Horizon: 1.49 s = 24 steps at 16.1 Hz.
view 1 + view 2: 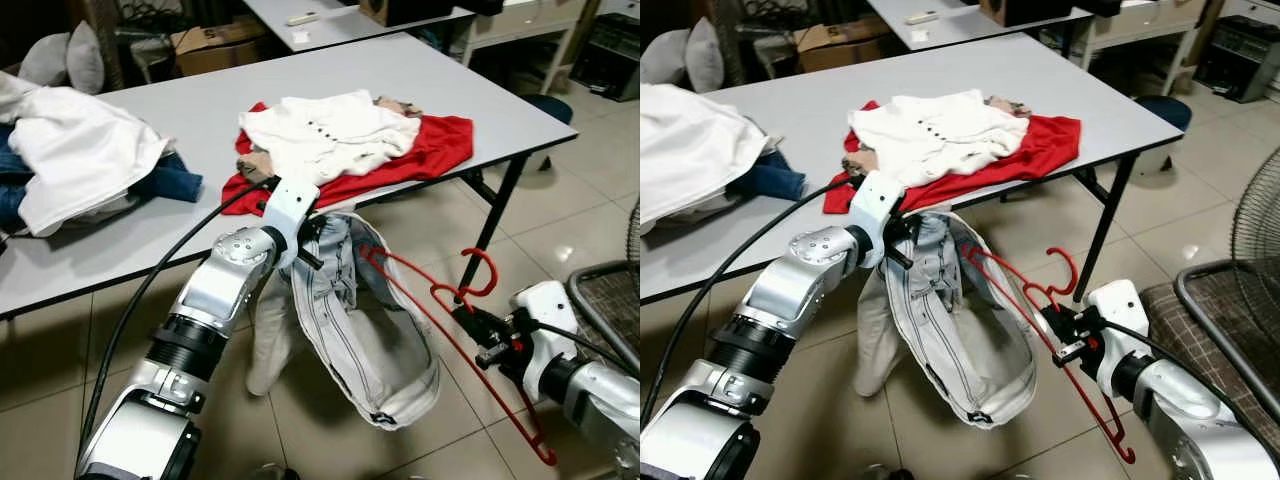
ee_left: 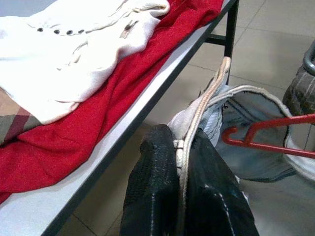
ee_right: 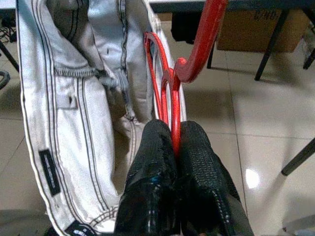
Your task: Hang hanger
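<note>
Roughly halfway: left claw (image 1: 312, 243) was clamped on the jeans (image 1: 365, 330) waistband off the bench (image 1: 130, 240) front edge, right claw (image 1: 468, 318) pinched shut on the red hanger (image 1: 440, 300), one arm already inside the opening (hanging still to do).

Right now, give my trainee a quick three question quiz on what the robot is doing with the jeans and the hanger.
1. True or false: the left gripper has its jaws shut on the waistband of the light jeans.
2. Which item does the right gripper hold? A) white cardigan B) red hanger C) red cloth
3. Fill in: the white cardigan lies on the red cloth on the grey ____.

Key: 1 true. 2 B, the red hanger, one end inside the jeans opening. 3 table.
</note>
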Motion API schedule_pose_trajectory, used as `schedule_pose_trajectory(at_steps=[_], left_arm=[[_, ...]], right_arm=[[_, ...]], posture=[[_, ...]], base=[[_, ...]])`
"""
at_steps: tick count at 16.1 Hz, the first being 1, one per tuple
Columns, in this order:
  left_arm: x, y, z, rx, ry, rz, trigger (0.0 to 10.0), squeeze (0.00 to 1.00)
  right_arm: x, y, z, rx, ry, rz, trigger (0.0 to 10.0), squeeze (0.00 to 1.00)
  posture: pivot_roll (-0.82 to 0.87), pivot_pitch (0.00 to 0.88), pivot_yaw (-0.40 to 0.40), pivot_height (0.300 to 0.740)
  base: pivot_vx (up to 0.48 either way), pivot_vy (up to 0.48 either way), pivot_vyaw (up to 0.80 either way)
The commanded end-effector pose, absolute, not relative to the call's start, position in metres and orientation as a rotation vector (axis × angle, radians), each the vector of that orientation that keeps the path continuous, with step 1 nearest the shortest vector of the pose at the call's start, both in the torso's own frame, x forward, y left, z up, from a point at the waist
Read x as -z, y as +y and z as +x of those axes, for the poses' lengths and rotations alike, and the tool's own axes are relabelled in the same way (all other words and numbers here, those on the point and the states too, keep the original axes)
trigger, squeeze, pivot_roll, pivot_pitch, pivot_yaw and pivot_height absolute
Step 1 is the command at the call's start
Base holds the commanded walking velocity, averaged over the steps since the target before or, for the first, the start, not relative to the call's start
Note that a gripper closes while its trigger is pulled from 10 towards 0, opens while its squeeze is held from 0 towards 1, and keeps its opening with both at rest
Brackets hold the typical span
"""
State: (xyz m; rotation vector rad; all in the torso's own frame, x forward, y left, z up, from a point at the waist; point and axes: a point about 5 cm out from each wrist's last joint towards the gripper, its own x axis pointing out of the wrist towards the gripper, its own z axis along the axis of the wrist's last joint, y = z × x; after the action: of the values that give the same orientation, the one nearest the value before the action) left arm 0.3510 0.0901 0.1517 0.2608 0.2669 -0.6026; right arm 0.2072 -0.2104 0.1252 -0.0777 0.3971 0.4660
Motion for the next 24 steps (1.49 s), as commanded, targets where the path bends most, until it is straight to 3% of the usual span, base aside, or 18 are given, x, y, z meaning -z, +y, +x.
schedule_pose_trajectory(at_steps=[1, 4, 10, 14, 16, 20, 24], left_arm=[[-0.168, 0.085, 0.352, 0.639, 0.191, 0.252, 0.0, 0.00], [-0.163, 0.077, 0.348, 0.713, 0.168, 0.273, 0.0, 0.00], [-0.158, 0.104, 0.342, 0.578, 0.178, 0.212, 0.0, 0.00], [-0.146, 0.102, 0.338, 0.558, 0.205, 0.231, 0.0, 0.00], [-0.149, 0.085, 0.337, 0.623, 0.178, 0.205, 0.0, 0.00], [-0.165, 0.064, 0.347, 0.632, 0.032, 0.096, 0.0, 0.00], [-0.173, 0.063, 0.348, 0.638, -0.001, 0.049, 0.0, 0.00]], right_arm=[[-0.129, -0.209, 0.209, -0.451, 0.394, -0.066, 10.0, 0.00], [-0.108, -0.183, 0.240, -0.522, 0.440, 0.039, 10.0, 0.00], [-0.104, -0.177, 0.258, -0.594, 0.482, -0.076, 10.0, 0.00], [-0.108, -0.156, 0.246, -0.817, 0.508, -0.164, 10.0, 0.00], [-0.095, -0.149, 0.241, -0.906, 0.578, -0.209, 10.0, 0.00], [-0.062, -0.151, 0.258, -0.796, 0.672, -0.306, 10.0, 0.00], [-0.056, -0.160, 0.277, -0.557, 0.631, -0.070, 10.0, 0.00]], posture=[[-0.19, 0.044, 0.120, 0.740], [-0.20, 0.061, 0.125, 0.740], [-0.16, 0.095, 0.014, 0.740], [-0.17, 0.109, -0.019, 0.740], [-0.17, 0.111, -0.003, 0.740], [-0.18, 0.113, 0.033, 0.740], [-0.17, 0.102, 0.038, 0.740]], base=[[0.000, 0.000, 0.00], [0.000, 0.000, 0.00], [0.000, 0.000, 0.00], [0.000, 0.000, 0.00], [0.000, 0.000, 0.00], [0.000, 0.000, 0.00], [0.000, 0.000, 0.00]])
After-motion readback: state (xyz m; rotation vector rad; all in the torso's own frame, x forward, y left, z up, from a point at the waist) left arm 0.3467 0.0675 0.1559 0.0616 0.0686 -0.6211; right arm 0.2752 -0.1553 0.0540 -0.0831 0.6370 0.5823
